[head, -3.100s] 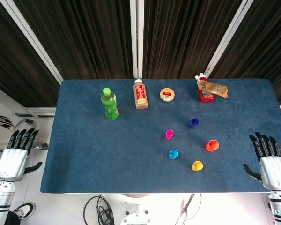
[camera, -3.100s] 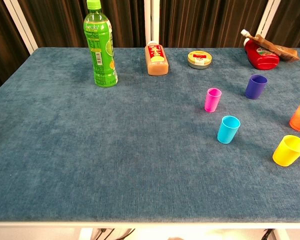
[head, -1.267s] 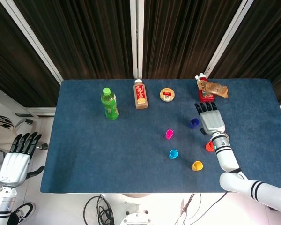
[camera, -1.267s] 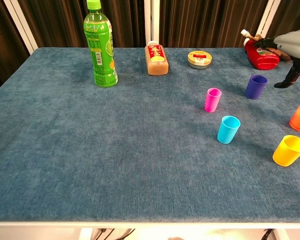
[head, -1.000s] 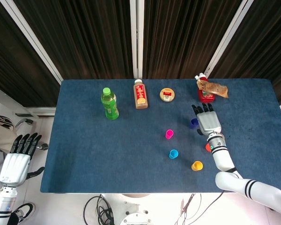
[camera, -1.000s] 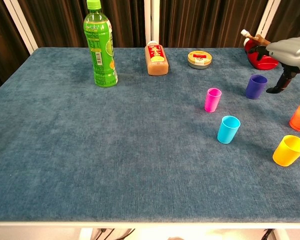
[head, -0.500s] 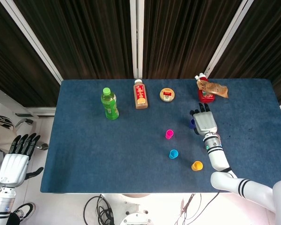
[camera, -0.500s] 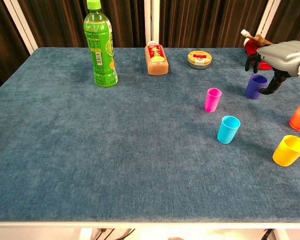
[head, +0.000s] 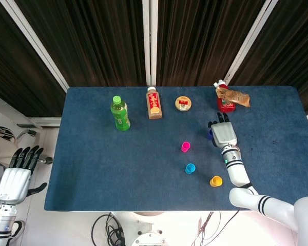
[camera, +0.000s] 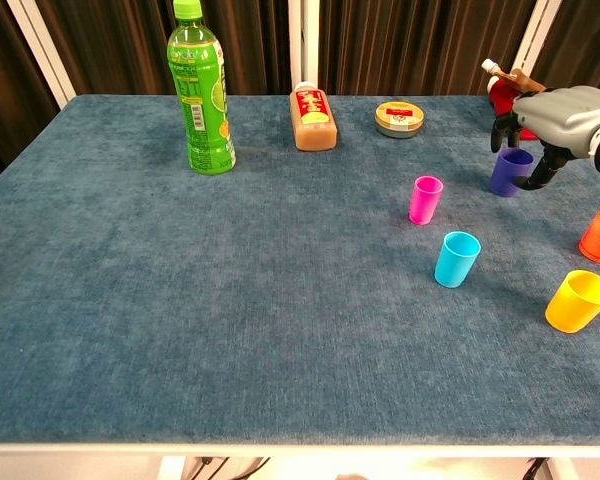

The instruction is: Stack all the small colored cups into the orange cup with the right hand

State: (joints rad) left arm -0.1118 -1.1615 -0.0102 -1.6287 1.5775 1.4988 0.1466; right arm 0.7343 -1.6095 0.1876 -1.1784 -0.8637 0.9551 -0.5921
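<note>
Curling my right robot hand point(camera: 552, 122) around the small purple plastic cup point(camera: 509, 171), fingers not yet closed, for stacking.

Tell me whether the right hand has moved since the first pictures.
Yes. The right hand came in from the table's right edge to the purple cup, near the red ketchup bottle.

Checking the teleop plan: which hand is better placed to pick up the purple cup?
Right hand: its fingers bracket the purple cup. Left hand hangs off the table's near left corner.
</note>
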